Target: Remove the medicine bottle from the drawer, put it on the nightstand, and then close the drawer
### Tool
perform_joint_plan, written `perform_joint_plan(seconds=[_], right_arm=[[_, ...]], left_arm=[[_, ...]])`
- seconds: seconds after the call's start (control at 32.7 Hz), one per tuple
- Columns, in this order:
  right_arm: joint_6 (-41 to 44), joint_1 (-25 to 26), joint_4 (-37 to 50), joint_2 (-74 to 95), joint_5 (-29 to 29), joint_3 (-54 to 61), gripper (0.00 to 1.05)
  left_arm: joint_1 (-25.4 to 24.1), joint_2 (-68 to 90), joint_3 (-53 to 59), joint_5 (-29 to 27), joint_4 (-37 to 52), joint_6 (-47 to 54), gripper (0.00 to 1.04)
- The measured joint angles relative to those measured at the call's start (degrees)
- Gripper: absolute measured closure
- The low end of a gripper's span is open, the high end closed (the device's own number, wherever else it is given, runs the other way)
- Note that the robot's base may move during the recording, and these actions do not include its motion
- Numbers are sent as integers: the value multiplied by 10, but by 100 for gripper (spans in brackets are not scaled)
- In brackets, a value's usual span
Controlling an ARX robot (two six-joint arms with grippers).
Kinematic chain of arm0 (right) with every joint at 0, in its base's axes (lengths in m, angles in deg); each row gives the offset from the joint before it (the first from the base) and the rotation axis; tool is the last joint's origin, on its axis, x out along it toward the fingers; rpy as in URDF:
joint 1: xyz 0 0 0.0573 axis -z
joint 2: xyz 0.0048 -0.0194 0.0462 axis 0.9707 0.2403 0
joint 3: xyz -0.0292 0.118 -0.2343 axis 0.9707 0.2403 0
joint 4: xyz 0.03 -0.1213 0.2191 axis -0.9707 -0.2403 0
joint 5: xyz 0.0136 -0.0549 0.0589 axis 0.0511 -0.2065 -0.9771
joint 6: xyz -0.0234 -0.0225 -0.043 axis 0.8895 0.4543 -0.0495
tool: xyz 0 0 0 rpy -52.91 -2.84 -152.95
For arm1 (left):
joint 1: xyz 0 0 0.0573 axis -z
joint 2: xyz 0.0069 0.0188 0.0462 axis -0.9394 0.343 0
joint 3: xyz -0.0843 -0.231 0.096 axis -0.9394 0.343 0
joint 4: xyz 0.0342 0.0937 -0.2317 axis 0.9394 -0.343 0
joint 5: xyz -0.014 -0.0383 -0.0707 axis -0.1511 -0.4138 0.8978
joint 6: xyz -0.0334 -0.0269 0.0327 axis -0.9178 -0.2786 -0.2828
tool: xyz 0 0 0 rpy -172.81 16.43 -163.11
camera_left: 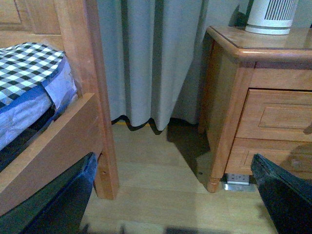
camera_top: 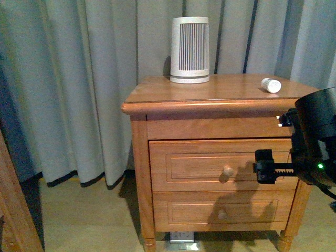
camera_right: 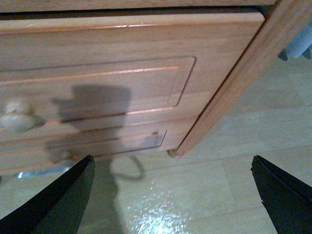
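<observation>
Orange-brown wood nightstand (camera_top: 157,100) fills the front view, w/ grey curtains (camera_top: 79,79) behind it. Medicine bottle (camera_top: 271,85) lies on its side on the nightstand top, near the right edge, towards the back, well apart from the big white slatted cylinder (camera_top: 189,50) standing upright at the back edge, left of the middle. Upper drawer (camera_top: 210,164) looks pushed in, front about flush w/ the frame; round knob (camera_top: 227,171) centred on it. Lower drawer (camera_top: 220,210) below, also shut. Right gripper (camera_top: 264,166) sits in front of the upper drawer's right part, just right of the knob, not touching it as far as I can tell; arm's dark body blocks the nightstand's right front corner. In the right wrist view its fingers (camera_right: 58,200) show at both lower corners, wide apart, nothing between them, so jaws are spread; that cam looks at the drawer fronts, the knob and the nightstand's front leg over pale floor (camera_right: 234,161). Left wrist view: left gripper's fingers (camera_left: 53,200) likewise far apart w/ only floor between, jaws spread, empty. That cam also shows a wooden bed frame (camera_left: 83,97) w/ checked bedding (camera_left: 24,63), curtain, and the nightstand's side, w/ a white socket box (camera_left: 238,179) low beside its foot.
</observation>
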Motion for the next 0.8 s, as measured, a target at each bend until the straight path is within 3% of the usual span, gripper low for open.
perform_joint_plan(seconds=[0.12, 0.31, 0.43, 0.8], right_arm=[[-38, -3, 25, -134, 10, 129, 7], [-31, 33, 113, -390, 43, 346, 7], [-15, 43, 101, -567, 65, 464, 7], [-3, -26, -150, -917, 123, 577, 7]], left_arm=[[0, 0, 0, 0, 0, 0, 7], [0, 0, 0, 0, 0, 0, 7], [0, 0, 0, 0, 0, 0, 7], [0, 0, 0, 0, 0, 0, 7]])
